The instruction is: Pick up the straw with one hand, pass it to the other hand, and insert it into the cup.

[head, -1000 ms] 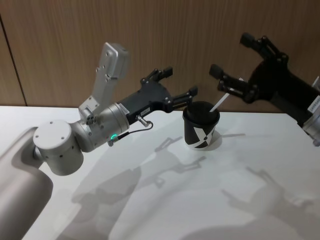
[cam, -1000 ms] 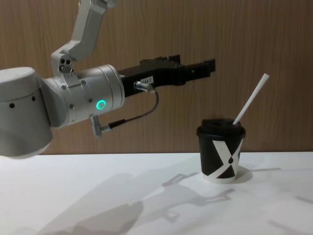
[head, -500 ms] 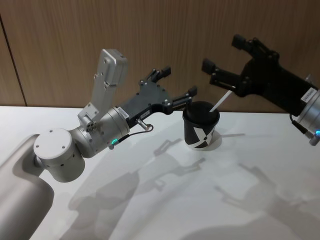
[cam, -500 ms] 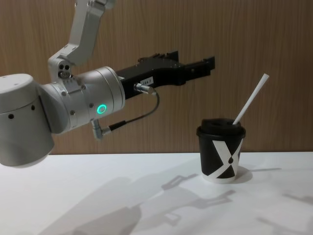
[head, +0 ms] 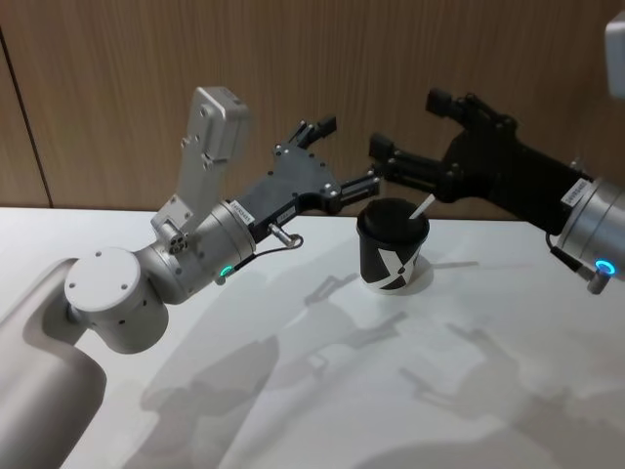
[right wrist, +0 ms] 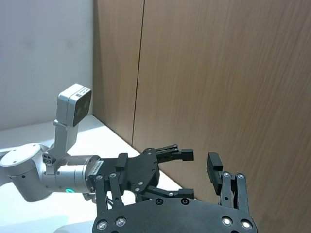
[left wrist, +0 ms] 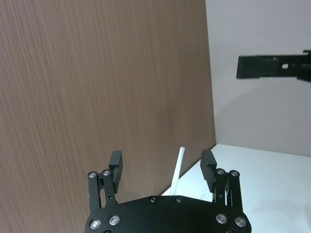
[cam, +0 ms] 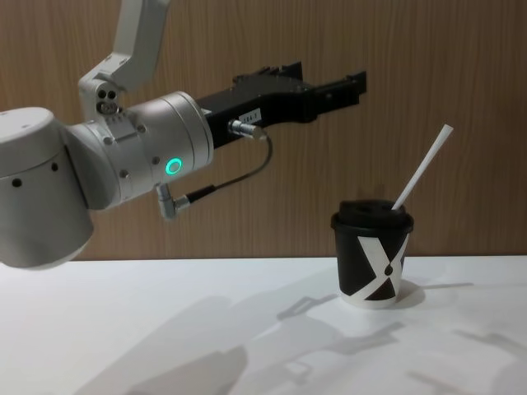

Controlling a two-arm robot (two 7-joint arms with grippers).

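Cup (head: 392, 248) stands upright on the white table (head: 293, 391), near its far edge by the wood wall (head: 117, 78). Straw (cam: 422, 167) is in the cup through the lid, leaning toward the robot's right, its upper part well above the rim.

Left gripper (head: 344, 156) hangs in the air above and to the left of the cup, fingers spread wide, holding nothing; straw lies beyond its fingertips, seen between them in the left wrist view (left wrist: 178, 166), not touched.

Right gripper (head: 415, 137) hangs above and to the right of the cup, 2 fingers wide apart, empty. Straw top sits below it, apart from both fingers.
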